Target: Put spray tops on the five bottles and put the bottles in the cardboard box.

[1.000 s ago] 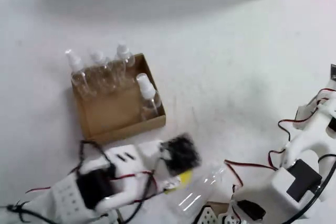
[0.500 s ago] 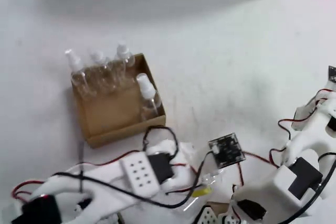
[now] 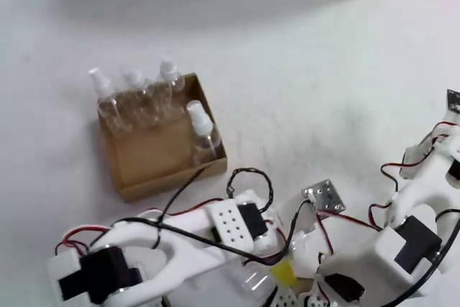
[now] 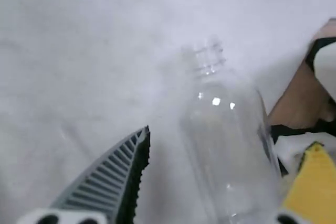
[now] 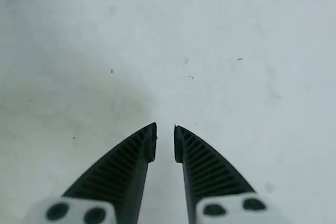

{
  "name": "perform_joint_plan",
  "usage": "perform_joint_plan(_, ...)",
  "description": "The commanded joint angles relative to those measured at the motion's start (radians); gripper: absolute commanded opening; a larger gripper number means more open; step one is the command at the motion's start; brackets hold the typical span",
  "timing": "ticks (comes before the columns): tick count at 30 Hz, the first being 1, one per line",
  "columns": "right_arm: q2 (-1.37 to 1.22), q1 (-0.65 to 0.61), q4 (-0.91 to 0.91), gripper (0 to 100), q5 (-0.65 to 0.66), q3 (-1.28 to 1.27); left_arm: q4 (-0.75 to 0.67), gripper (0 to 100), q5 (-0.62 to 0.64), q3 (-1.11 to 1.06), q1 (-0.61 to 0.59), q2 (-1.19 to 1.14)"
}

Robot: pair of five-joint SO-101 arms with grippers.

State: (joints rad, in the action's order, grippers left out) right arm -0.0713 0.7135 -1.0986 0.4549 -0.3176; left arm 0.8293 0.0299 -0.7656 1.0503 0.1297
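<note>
Box [image 3: 172,179], left of centre, holds four capped bottles [image 3: 169,80]. Uncapped bottle [image 4: 231,150], bottom centre, sits between the left gripper's [image 4: 229,137] spread jaws, neck free, probably for capping. Right gripper [image 5: 164,129] nearly together, empty.

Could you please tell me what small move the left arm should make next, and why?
Probably close the left end effector on the uncapped bottle: the bottle lies between its grey finger and yellow finger, with a gap showing on the grey side, so it looks not yet gripped. Four capped bottles are already in the cardboard box.
</note>
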Motion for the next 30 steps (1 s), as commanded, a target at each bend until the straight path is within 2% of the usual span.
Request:
perform_joint_plan(1,0.013,0.007,0.013,1.9,0.015,0.057,-0.064,42,0.029,0.046,-0.033,-0.031)
perform_joint_plan(6,0.018,0.01,0.013,1.9,0.018,0.057,-0.147,41,0.072,0.015,-0.041,-0.087)
perform_joint_plan(8,0.016,0.01,0.015,1.9,0.018,0.057,-0.184,36,0.086,0.008,-0.036,-0.104)
perform_joint_plan(10,0.016,0.01,0.015,1.9,0.018,0.057,-0.215,26,0.083,-0.002,-0.035,-0.108)
perform_joint_plan(13,0.019,0.01,0.015,1.9,0.018,0.058,-0.221,3,0.081,0.005,-0.035,-0.108)
perform_joint_plan(14,0.019,0.01,0.015,1.9,0.018,0.058,-0.221,0,0.081,0.008,-0.033,-0.108)
perform_joint_plan(16,0.019,0.01,0.015,1.9,0.018,0.058,-0.216,7,0.087,0.005,-0.015,-0.108)
perform_joint_plan(20,0.019,0.008,0.015,1.9,0.015,0.058,-0.221,1,0.087,0.008,0.015,-0.107)
perform_joint_plan(26,0.019,0.01,0.015,1.9,0.015,0.058,-0.213,2,0.089,0.0,0.007,-0.012)
perform_joint_plan(30,0.019,0.01,0.015,1.9,0.017,0.058,-0.141,2,0.089,0.0,0.007,0.13)
